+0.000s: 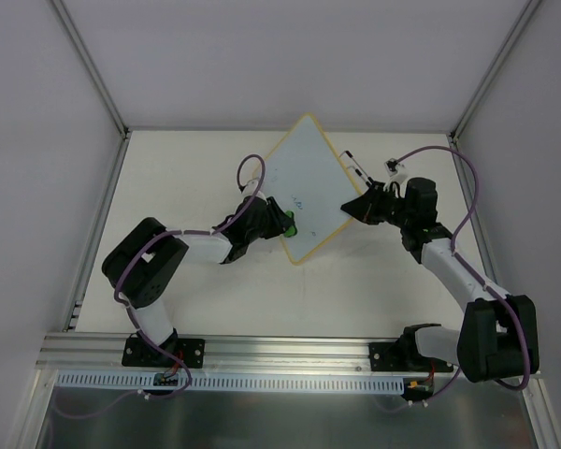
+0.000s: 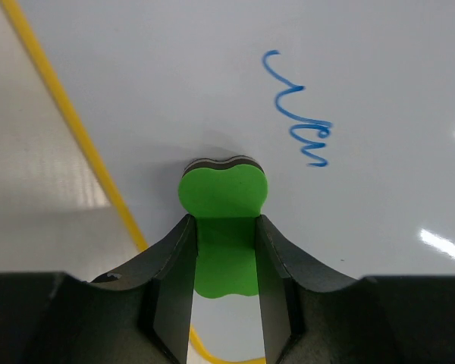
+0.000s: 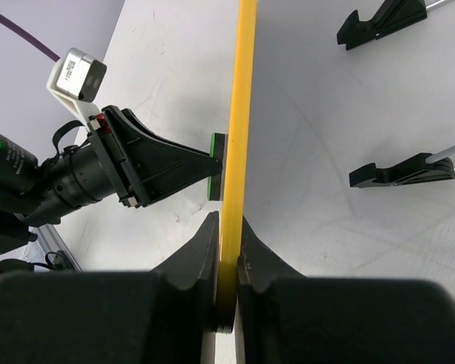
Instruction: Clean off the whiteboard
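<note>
The whiteboard, white with a yellow frame, is tilted up off the table at the middle back. Blue handwriting is on its face. My left gripper is shut on the green eraser, whose felt end presses against the board just below and left of the writing. My right gripper is shut on the board's yellow edge and holds it. In the right wrist view the eraser shows edge-on against the board's face, with my left gripper behind it.
Two black board feet on thin rods stick out behind the board. The table is white, with grey walls at the back and sides. An aluminium rail runs along the near edge.
</note>
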Motion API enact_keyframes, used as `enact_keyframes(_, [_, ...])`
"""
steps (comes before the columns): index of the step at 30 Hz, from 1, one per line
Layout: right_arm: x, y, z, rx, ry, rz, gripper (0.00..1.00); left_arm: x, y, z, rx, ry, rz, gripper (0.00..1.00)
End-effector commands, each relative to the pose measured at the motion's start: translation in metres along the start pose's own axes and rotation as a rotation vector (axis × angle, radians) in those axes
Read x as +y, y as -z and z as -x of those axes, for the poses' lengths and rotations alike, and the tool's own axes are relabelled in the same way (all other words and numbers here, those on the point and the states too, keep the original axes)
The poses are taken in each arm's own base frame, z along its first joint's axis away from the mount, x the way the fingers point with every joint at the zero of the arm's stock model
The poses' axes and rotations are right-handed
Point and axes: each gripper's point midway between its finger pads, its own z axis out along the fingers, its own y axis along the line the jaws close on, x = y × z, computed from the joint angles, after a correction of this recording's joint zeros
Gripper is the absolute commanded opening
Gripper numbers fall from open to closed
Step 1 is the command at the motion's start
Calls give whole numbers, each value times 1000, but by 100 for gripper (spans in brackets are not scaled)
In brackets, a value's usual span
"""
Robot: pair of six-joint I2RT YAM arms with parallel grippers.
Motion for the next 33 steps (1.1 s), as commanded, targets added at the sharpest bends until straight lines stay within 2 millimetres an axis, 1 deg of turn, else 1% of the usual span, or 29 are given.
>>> enact_keyframes(1, [29,2,-26,82,197,168,0,48,0,-29,86,-2,153,0])
enact_keyframes(4, [31,2,-25,83,200,176,0,39,-5,-22,77,-13,132,0])
enact_keyframes(5, [31,2,-25,83,199,176,1,30,-8,-16,65,-15,112,0])
enact_keyframes(7, [33,1,-24,84,200,182,0,20,-11,-10,61,-17,85,0])
enact_keyframes(8, [33,1,-24,85,200,184,0,7,-15,-1,45,-21,56,0])
enact_keyframes(10, [33,1,-24,86,200,186,0,-8,-19,5,44,-31,18,0])
enact_keyframes(11, [32,1,-24,86,199,185,0,-23,-22,17,23,-33,-16,0])
enact_keyframes(13, [32,0,-24,88,198,187,0,-40,-25,21,22,-49,-53,0])
enact_keyframes(14, [32,0,-24,90,197,188,1,-55,-27,30,6,-56,-87,0])
enact_keyframes(16, [33,0,-25,93,197,192,1,-67,-30,35,2,-64,-114,0])
enact_keyframes(17, [33,0,-24,92,197,192,0,-78,-31,44,-17,-73,-136,0])
enact_keyframes(20, [31,0,-26,93,197,187,0,-91,-34,55,-40,-90,-159,0])
enact_keyframes(23, [30,-1,-27,97,195,183,0,-89,-40,54,-31,-93,-147,0])
enact_keyframes(25, [30,-1,-27,98,195,183,0,-79,-45,49,-17,-83,-123,0])
enact_keyframes(26, [29,-1,-27,99,193,181,0,-71,-46,46,-8,-60,-103,0])
enact_keyframes(28, [29,-1,-27,98,195,181,0,-50,-48,50,-12,-24,-59,0])
enact_keyframes(29, [29,-1,-28,99,194,181,0,-35,-48,45,-2,-3,-27,0])
enact_keyframes(30, [29,-1,-28,100,193,180,0,-21,-47,53,-17,14,0,0])
enact_keyframes(31, [28,-1,-29,100,195,177,0,-13,-45,54,-18,23,17,0])
enact_keyframes(32, [28,-1,-29,100,195,177,0,1,-43,51,-9,29,43,0])
enact_keyframes(33, [27,-1,-30,102,191,176,0,7,-41,54,-12,35,56,0])
